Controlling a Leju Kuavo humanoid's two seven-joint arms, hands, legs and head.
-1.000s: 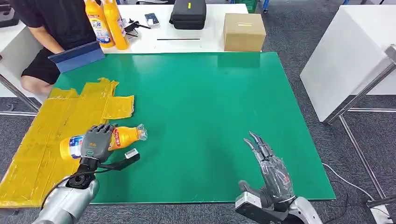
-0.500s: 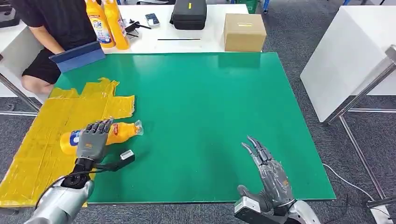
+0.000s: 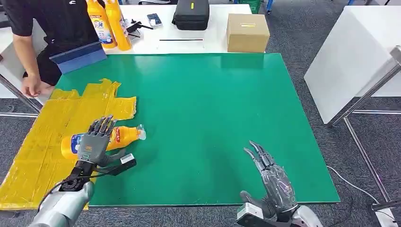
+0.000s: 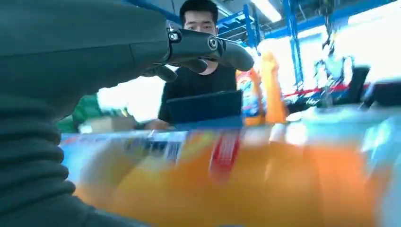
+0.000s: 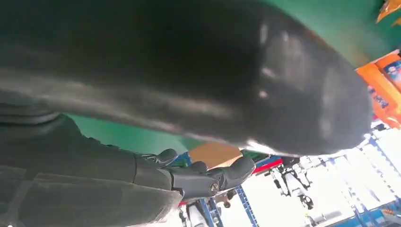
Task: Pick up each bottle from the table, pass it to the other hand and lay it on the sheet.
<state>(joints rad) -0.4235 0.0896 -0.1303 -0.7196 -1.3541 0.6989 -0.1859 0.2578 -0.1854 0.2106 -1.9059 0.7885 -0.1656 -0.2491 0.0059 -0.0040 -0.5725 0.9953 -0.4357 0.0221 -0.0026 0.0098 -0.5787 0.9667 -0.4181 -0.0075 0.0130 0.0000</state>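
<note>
An orange bottle [image 3: 124, 135] with a blue-and-red label lies on its side, its base end on the yellow sheet [image 3: 38, 156] and its clear-capped neck over the green mat [image 3: 213, 104]. My left hand [image 3: 93, 144] sits over the bottle's middle with its fingers spread and lifted off it. In the left wrist view the bottle [image 4: 236, 189] is a close orange blur under the straightened fingers [image 4: 208, 45]. My right hand [image 3: 272, 177] hovers open and holding nothing near the table's front edge; its dark palm [image 5: 142, 75] shows in the right wrist view.
Two more orange bottles [image 3: 108, 21] stand on the white table behind, beside a black case [image 3: 190, 13] and a cardboard box [image 3: 247, 31]. A person [image 3: 52, 23] sits at the back left behind a blue folder [image 3: 78, 56]. A white table [image 3: 354, 52] stands at the right.
My left hand spread its fingers off the bottle and rose a little. My right hand barely moved. The person's arm dropped beside the sheet.
</note>
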